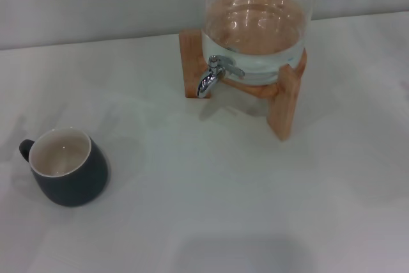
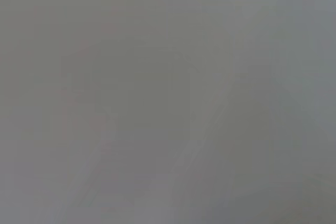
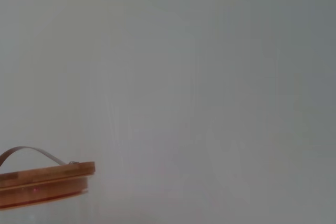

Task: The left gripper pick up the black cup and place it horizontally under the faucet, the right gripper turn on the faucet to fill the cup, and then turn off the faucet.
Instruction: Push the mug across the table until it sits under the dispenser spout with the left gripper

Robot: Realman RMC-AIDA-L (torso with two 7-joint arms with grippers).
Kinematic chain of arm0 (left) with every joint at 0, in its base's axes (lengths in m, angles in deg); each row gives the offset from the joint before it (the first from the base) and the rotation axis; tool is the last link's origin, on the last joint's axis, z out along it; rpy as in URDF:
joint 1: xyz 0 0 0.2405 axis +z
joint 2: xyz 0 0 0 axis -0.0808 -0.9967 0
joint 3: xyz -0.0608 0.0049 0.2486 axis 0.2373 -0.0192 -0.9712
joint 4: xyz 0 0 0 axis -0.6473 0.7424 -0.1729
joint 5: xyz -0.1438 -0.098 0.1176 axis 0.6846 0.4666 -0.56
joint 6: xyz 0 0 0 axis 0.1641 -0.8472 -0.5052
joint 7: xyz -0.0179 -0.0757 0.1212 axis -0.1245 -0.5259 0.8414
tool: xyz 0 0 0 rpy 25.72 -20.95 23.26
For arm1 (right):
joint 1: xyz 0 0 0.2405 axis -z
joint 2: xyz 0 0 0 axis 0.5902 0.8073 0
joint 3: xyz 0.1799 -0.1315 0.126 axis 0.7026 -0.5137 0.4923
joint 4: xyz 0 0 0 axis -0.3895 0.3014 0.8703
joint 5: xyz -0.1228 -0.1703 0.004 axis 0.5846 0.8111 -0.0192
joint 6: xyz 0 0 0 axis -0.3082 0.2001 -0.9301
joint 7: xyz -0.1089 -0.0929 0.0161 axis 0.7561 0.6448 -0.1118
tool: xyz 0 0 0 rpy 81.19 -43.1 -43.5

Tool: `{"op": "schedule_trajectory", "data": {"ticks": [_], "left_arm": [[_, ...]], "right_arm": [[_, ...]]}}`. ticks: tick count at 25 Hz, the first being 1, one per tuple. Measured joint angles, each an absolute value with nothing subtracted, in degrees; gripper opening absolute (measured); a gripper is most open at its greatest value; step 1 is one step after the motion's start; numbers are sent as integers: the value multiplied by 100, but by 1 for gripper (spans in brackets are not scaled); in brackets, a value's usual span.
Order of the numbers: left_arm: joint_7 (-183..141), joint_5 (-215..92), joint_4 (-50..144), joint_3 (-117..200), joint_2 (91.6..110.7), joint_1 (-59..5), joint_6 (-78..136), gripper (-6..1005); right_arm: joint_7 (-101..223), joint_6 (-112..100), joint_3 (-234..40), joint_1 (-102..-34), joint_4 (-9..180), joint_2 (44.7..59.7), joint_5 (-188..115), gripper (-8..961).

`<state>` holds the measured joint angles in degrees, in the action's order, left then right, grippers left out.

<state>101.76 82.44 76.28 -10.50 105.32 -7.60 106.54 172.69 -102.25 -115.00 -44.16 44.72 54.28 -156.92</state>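
The black cup [image 1: 66, 165] stands upright on the white table at the near left, its cream inside showing and its small handle pointing left. The chrome faucet [image 1: 214, 75] juts from the front of a clear glass dispenser [image 1: 255, 23] that holds water and rests on a wooden stand [image 1: 284, 97] at the back centre. Nothing stands under the spout. Neither gripper shows in any view. The left wrist view is a blank grey surface.
The white table [image 1: 223, 196] stretches around the cup and the stand, with a pale wall behind. A wooden lid [image 3: 44, 182] with a thin metal handle, apparently the dispenser's top, shows in the right wrist view.
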Motion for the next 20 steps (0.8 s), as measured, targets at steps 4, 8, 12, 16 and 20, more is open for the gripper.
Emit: {"op": "schedule_trajectory", "data": {"ticks": [4,8,12,16,20], "left_arm": [[10198,8247,7593,-1048,10532,-753,10656,880],[10199,8248,7593,-1048,10532,-741,10708,879],[10212,8236,7592,-1060,10532,-739,10690,880],[10255,8223,7546,-1068,10532,-742,10680,880],[10281,8219,7514,-1058,10532,-747,10681,879]], "right_arm": [[17268,-10226,-11504,-4404,4474,5428,-15692,690],[17268,-10227,-11516,-4400,4476,5427,-15691,690],[17269,-10222,-11517,-4399,4485,5428,-15684,690],[17268,-10217,-11516,-4410,4485,5427,-15679,690],[17264,-10211,-11516,-4425,4485,5428,-15674,690]]}}
